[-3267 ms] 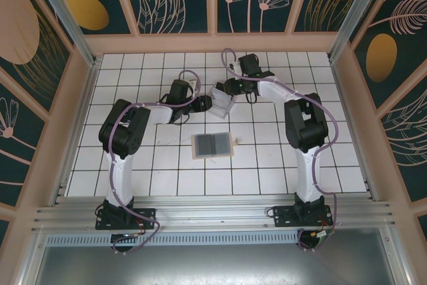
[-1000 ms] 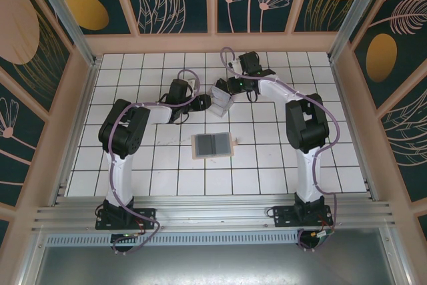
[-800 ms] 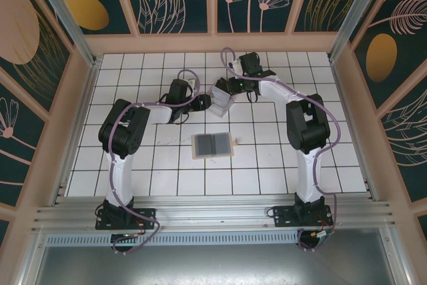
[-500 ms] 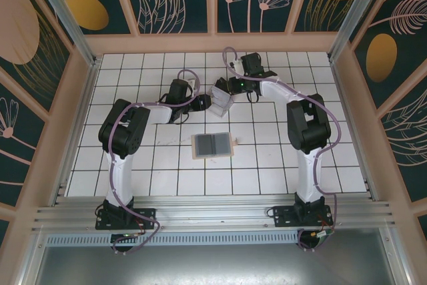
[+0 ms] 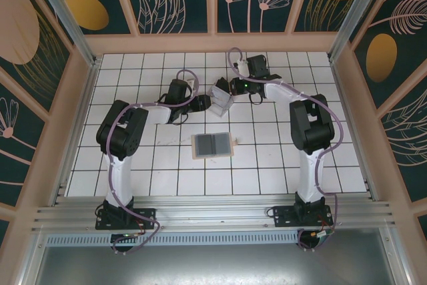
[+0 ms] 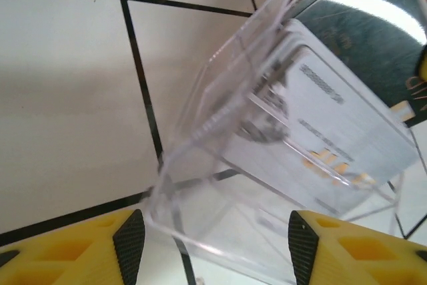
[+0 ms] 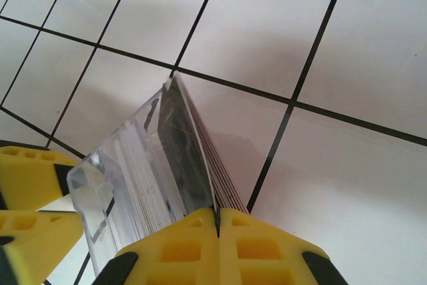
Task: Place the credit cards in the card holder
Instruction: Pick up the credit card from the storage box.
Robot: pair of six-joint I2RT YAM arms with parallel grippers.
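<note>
Far-centre worktop [image 5: 333, 165]: blocked. The left hand [image 5: 206, 103] straddles one end of the tilted clear box [image 5: 221, 98]. The right hand [image 7: 217, 215] is pinched on the credit cards [image 7: 190, 158] at the other end, so there is no lane between them.

Left arm [image 5: 120, 131] overhangs the left tiles and right arm [image 5: 308, 128] the right tiles.

Card holder [image 5: 213, 145] lies flat at centre, apart from the cluster, with bare tile on every side.

Far corners and near row stand open. Walls [image 5: 213, 41] close the left, right and far sides.
</note>
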